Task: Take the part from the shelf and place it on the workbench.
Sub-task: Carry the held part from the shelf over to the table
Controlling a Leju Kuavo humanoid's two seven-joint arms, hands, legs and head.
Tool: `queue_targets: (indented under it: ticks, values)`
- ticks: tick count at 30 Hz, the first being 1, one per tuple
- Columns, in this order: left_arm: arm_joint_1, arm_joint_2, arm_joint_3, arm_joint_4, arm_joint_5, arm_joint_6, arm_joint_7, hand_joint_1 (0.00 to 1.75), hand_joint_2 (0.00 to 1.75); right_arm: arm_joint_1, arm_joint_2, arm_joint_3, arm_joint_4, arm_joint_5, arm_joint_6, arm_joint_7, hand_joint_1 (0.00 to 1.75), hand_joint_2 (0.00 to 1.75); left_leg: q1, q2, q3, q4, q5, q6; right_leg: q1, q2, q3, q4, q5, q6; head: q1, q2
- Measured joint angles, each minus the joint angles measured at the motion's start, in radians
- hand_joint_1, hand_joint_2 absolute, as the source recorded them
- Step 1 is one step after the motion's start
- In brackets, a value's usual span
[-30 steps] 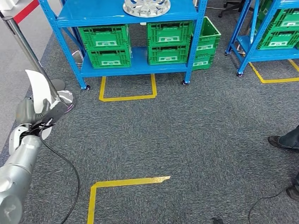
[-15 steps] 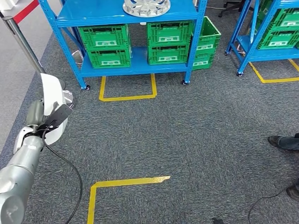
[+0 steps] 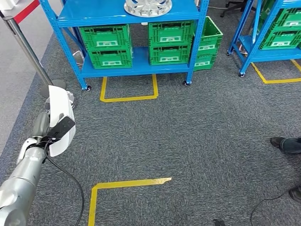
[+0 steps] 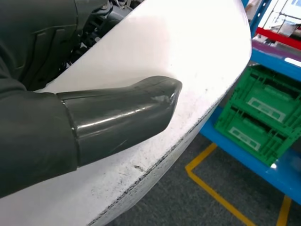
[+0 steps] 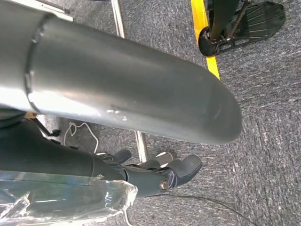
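My left hand (image 3: 42, 126) grips a white curved part (image 3: 59, 120) low at the left of the head view, over the grey carpet and well short of the blue shelf (image 3: 117, 13). In the left wrist view the thick grey thumb (image 4: 120, 113) presses flat on the white part (image 4: 184, 42), whose edge is scuffed. A silver wheel cover (image 3: 147, 6) lies on the shelf's upper board. My right hand (image 5: 156, 174) hangs over the carpet with its fingers apart and nothing in them.
Green crates (image 3: 106, 44) fill the shelf's lower level. A second blue shelf (image 3: 255, 44) stands at the right. A metal stanchion (image 3: 26, 52) with a round base is beside my left hand. A person's shoes (image 3: 285, 143) show at the right edge. Yellow tape (image 3: 124, 184) marks the floor.
My left arm has swung the white part to the right and lower in the head view, away from the stanchion's pole. The shelves and floor marks stay where they were.
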Motion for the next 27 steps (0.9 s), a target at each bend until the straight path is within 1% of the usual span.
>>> queue_targets:
  ticks: [1,2,3,4,5,6,7,8,9,10,11,12,13,14,15,16,17,18,19,20,21,22,23,24,25,26,27]
  values:
    - [0.003,0.002,0.0,-0.003,0.004,0.0,0.0,1.75,1.75,0.0,0.0,0.0,0.0,0.001,0.0,-0.001,0.0,0.0,0.0,0.0,0.005,-0.01,-0.002,0.009,0.0,-0.001,0.001,0.003,0.007,0.006,0.0,0.0]
    - [0.007,0.003,0.0,-0.006,0.008,0.001,0.001,1.75,1.75,0.0,0.0,0.0,0.0,0.003,0.0,-0.001,0.0,0.0,0.001,-0.001,0.016,-0.025,-0.002,0.016,0.0,-0.001,0.001,0.009,0.01,0.011,0.0,0.0]
    - [0.01,0.003,0.0,-0.008,0.013,0.002,0.001,1.75,1.75,0.0,0.0,0.0,0.0,0.004,0.0,-0.001,0.0,0.0,0.004,-0.001,0.028,-0.037,0.0,0.021,0.001,0.0,-0.004,0.023,0.005,0.014,0.001,0.0]
    - [0.012,0.003,0.0,-0.009,0.017,0.003,0.0,1.75,1.75,-0.001,0.0,0.0,0.0,0.005,0.0,-0.002,0.0,0.0,0.008,-0.001,0.037,-0.045,0.003,0.025,0.001,0.002,-0.016,0.047,-0.015,0.016,0.002,0.0]
    - [0.016,0.003,0.0,-0.01,0.02,0.004,0.0,1.75,1.75,-0.002,0.0,0.0,0.0,0.007,0.0,-0.002,0.0,0.0,0.01,-0.001,0.041,-0.048,0.006,0.025,0.0,0.003,-0.037,0.09,-0.047,0.015,0.004,0.0]
    - [0.02,0.002,0.0,-0.01,0.024,0.005,-0.001,1.75,1.75,-0.003,0.0,0.0,0.0,0.008,-0.001,-0.002,0.0,0.0,0.011,-0.001,0.04,-0.048,0.006,0.026,-0.002,0.004,-0.066,0.147,-0.084,0.017,0.005,0.0]
    - [0.026,0.002,0.0,-0.01,0.027,0.007,-0.001,1.75,1.75,-0.003,0.0,0.0,0.0,0.009,-0.001,-0.002,0.0,0.0,0.012,-0.001,0.038,-0.048,0.006,0.024,-0.005,0.004,-0.094,0.206,-0.116,0.021,0.007,0.0]
    - [0.035,0.002,0.0,-0.01,0.029,0.009,-0.001,1.75,1.75,-0.001,0.0,0.0,0.0,0.01,-0.002,-0.001,0.0,0.0,0.014,-0.002,0.037,-0.047,0.006,0.02,-0.01,0.004,-0.113,0.245,-0.135,0.027,0.008,0.0]
    - [0.043,0.002,0.0,-0.01,0.03,0.011,-0.001,1.75,1.75,0.001,-0.001,0.0,0.0,0.011,-0.002,0.0,0.0,0.0,0.018,-0.002,0.036,-0.045,0.005,0.015,-0.014,0.003,-0.115,0.25,-0.135,0.035,0.008,0.0]
    - [0.049,0.002,0.0,-0.01,0.031,0.013,-0.001,1.75,1.75,0.002,-0.002,0.0,0.0,0.012,-0.003,0.0,0.0,0.0,0.023,-0.003,0.036,-0.041,0.004,0.007,-0.02,0.003,-0.098,0.217,-0.114,0.042,0.008,0.0]
    - [0.054,0.002,0.0,-0.01,0.032,0.015,-0.001,1.75,1.75,0.002,-0.003,0.0,0.0,0.012,-0.004,0.001,0.0,0.0,0.03,-0.004,0.035,-0.033,-0.001,-0.005,-0.027,0.002,-0.065,0.152,-0.079,0.051,0.008,0.0]
    - [0.056,0.003,0.0,-0.01,0.033,0.017,-0.002,1.75,1.75,0.001,-0.002,0.0,0.001,0.012,-0.005,0.001,0.0,0.0,0.035,-0.006,0.034,-0.023,-0.006,-0.018,-0.03,0.006,-0.034,0.091,-0.059,0.059,0.01,0.0]
    - [0.057,0.003,0.0,-0.01,0.033,0.02,-0.002,1.75,1.75,0.001,-0.001,0.0,0.001,0.012,-0.005,0.001,0.0,0.0,0.038,-0.006,0.03,-0.01,-0.012,-0.03,-0.031,0.009,-0.011,0.044,-0.053,0.056,0.013,0.0]
    - [0.056,0.003,0.0,-0.011,0.032,0.025,-0.003,1.75,1.75,0.001,0.0,0.0,0.002,0.012,-0.006,0.001,0.0,0.0,0.04,-0.006,0.027,0.002,-0.017,-0.04,-0.031,0.012,0.002,0.021,-0.053,0.049,0.015,0.0]
    - [0.056,0.004,0.0,-0.011,0.031,0.032,-0.003,1.75,1.75,0.002,0.001,0.0,0.003,0.012,-0.007,0.002,0.0,0.0,0.039,-0.007,0.025,0.01,-0.021,-0.047,-0.029,0.015,0.003,0.025,-0.064,0.035,0.016,0.0]
    - [0.056,0.004,0.0,-0.011,0.029,0.043,-0.004,1.75,1.75,0.003,0.0,0.0,0.003,0.012,-0.008,0.003,0.0,0.0,0.039,-0.007,0.024,0.015,-0.024,-0.051,-0.029,0.014,0.006,0.03,-0.063,0.02,0.016,0.0]
    - [0.056,0.004,0.0,-0.013,0.028,0.055,-0.006,1.75,1.75,0.005,0.0,0.0,0.003,0.012,-0.009,0.005,0.0,0.0,0.041,-0.007,0.025,0.018,-0.027,-0.054,-0.029,0.015,0.01,0.036,-0.056,0.012,0.013,0.0]
    - [0.055,0.004,0.0,-0.014,0.026,0.067,-0.009,1.75,1.75,0.005,0.0,0.0,0.003,0.013,-0.01,0.006,0.0,0.0,0.043,-0.007,0.022,0.028,-0.033,-0.057,-0.028,0.015,0.014,0.039,-0.056,0.008,0.011,0.0]
    - [0.053,0.004,0.0,-0.016,0.025,0.079,-0.013,1.75,1.75,0.004,0.0,0.0,0.003,0.013,-0.011,0.006,0.0,0.0,0.043,-0.007,0.01,0.055,-0.046,-0.059,-0.027,0.016,0.019,0.039,-0.055,0.005,0.01,0.0]
    - [0.051,0.004,0.0,-0.018,0.023,0.089,-0.018,1.75,1.75,0.003,0.0,0.0,0.003,0.013,-0.011,0.006,0.0,0.0,0.043,-0.007,-0.014,0.102,-0.067,-0.06,-0.025,0.016,0.023,0.037,-0.055,0.002,0.009,0.0]
    - [0.049,0.004,0.0,-0.02,0.022,0.099,-0.024,1.75,1.75,0.001,0.0,0.0,0.003,0.014,-0.011,0.006,0.0,0.0,0.041,-0.007,-0.051,0.17,-0.095,-0.059,-0.022,0.016,0.026,0.036,-0.057,0.0,0.008,0.0]
    - [0.048,0.004,0.0,-0.022,0.021,0.107,-0.029,1.75,1.75,0.001,0.0,0.001,0.003,0.014,-0.011,0.006,0.0,0.0,0.038,-0.007,-0.093,0.241,-0.122,-0.057,-0.019,0.017,0.029,0.036,-0.06,-0.004,0.008,0.0]
    - [0.049,0.004,0.0,-0.023,0.019,0.113,-0.031,1.75,1.75,0.001,0.0,0.001,0.003,0.014,-0.011,0.006,0.0,0.0,0.035,-0.007,-0.129,0.296,-0.138,-0.053,-0.014,0.018,0.032,0.035,-0.064,-0.008,0.008,0.0]
    - [0.049,0.004,0.0,-0.025,0.018,0.117,-0.033,1.75,1.75,0.001,0.0,0.001,0.003,0.014,-0.011,0.007,0.0,0.0,0.031,-0.007,-0.151,0.321,-0.135,-0.045,-0.009,0.02,0.036,0.035,-0.068,-0.013,0.008,0.0]
    - [0.05,0.004,-0.001,-0.028,0.016,0.119,-0.034,1.75,1.75,0.001,0.0,0.001,0.003,0.014,-0.011,0.007,0.0,0.0,0.025,-0.007,-0.153,0.305,-0.111,-0.034,-0.005,0.022,0.041,0.034,-0.073,-0.016,0.008,0.0]
    - [0.049,0.005,-0.001,-0.031,0.015,0.12,-0.034,1.75,1.75,0.001,0.0,0.001,0.003,0.014,-0.011,0.007,0.0,0.0,0.017,-0.008,-0.137,0.255,-0.071,-0.019,0.0,0.025,0.047,0.033,-0.077,-0.019,0.008,0.0]
    - [0.047,0.006,-0.001,-0.035,0.015,0.12,-0.034,1.75,1.75,0.0,0.0,0.001,0.004,0.014,-0.011,0.007,0.0,0.0,0.006,-0.009,-0.111,0.185,-0.025,-0.001,0.003,0.027,0.053,0.032,-0.081,-0.021,0.008,0.0]
